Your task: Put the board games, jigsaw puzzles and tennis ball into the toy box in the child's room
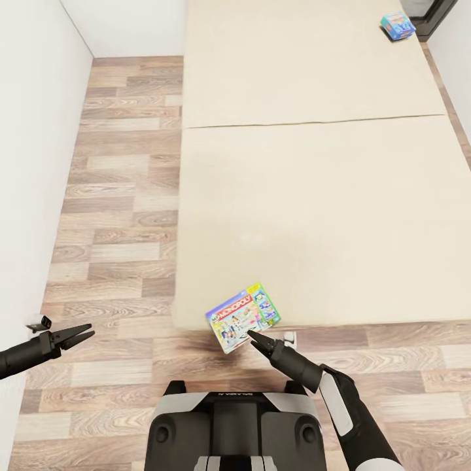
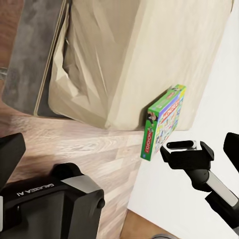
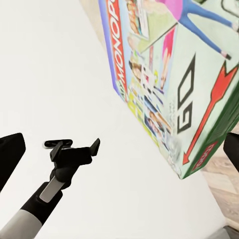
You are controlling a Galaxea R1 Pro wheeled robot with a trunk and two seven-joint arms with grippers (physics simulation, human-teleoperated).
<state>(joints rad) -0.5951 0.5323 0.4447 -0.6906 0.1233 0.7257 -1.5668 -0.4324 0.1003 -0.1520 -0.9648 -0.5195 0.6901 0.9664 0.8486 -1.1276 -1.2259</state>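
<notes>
Head view puts the Monopoly box (image 1: 243, 316) hanging off the bed's (image 1: 314, 196) near edge, just ahead of your right gripper (image 1: 255, 338), jaws wide open and empty, long axis slanting right and away; left gripper (image 1: 82, 335) sits well apart, open.

Your robot's base (image 1: 234, 428) is glossy black with silver-grey panels and small mirrored lettering. Both arms are black; the right arm (image 1: 347, 409) carries a white-grey sleeve section. Each end effector, left (image 1: 78, 337) and right (image 1: 254, 337), ends in tapered black fingers.
</notes>
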